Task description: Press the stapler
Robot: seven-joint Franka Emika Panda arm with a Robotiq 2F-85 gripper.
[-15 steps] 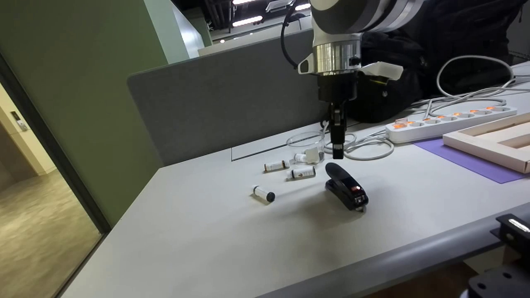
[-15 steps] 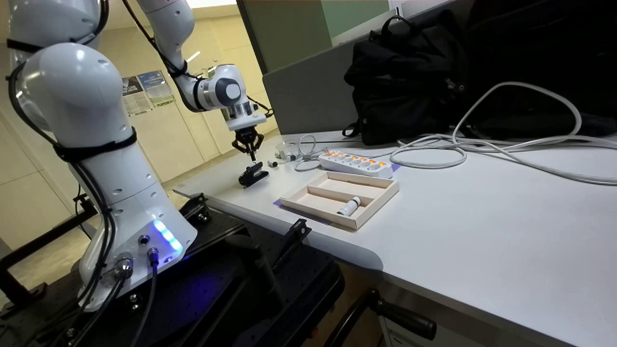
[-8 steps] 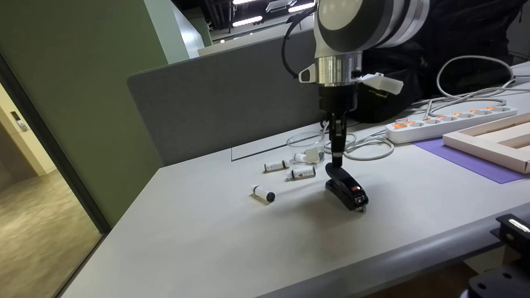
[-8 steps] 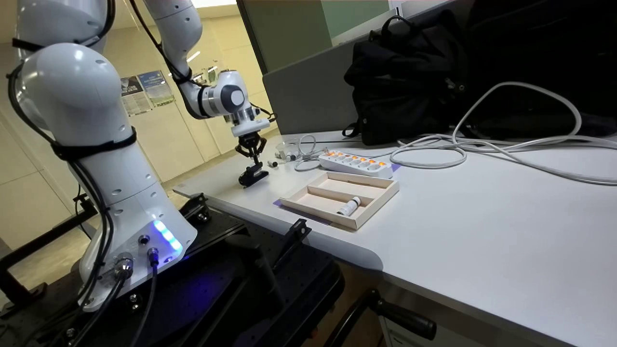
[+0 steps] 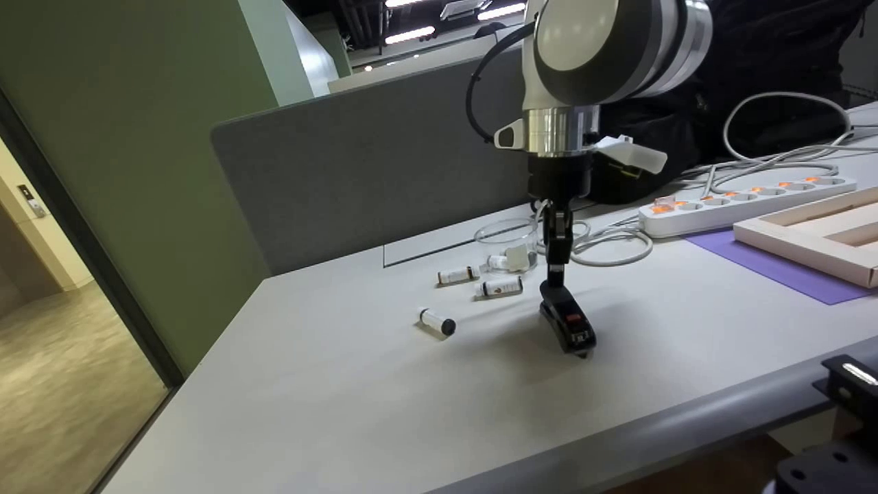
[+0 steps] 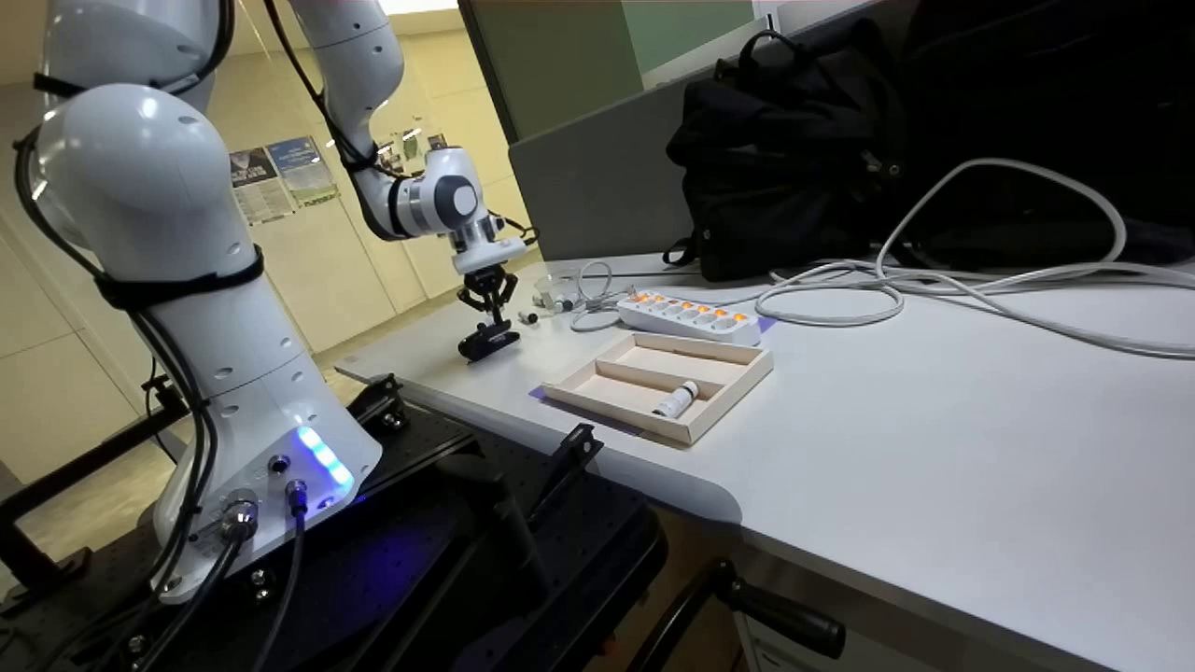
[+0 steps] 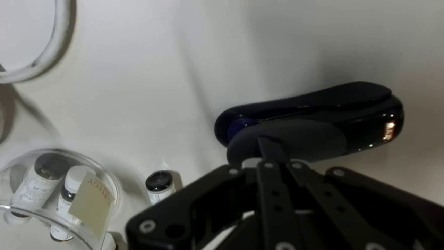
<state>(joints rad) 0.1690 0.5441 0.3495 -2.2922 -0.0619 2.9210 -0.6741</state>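
Note:
The stapler [image 5: 569,321] is black with a dark grey pad on its top arm and stands on the table. It also shows in an exterior view [image 6: 485,345] and across the right of the wrist view [image 7: 322,139]. My gripper [image 5: 555,280] points straight down, with its fingers together and nothing seen between them. Its fingertips rest on the front end of the stapler's top arm, as the wrist view [image 7: 272,144] also shows. The top arm sits low, close to the base. The fingertips' contact face is hidden.
Several small white bottles lie left of the stapler, one of them here [image 5: 437,321]. A clear cup [image 5: 507,247] with bottles is behind it. A white power strip [image 5: 748,204], cables [image 5: 617,254] and a wooden tray [image 6: 658,383] are to the right. A grey partition [image 5: 384,165] stands behind.
My gripper has come down from above the stapler onto its top arm. The raised arm is now lower, and the stapler has turned slightly, its rear end swinging left in an exterior view.

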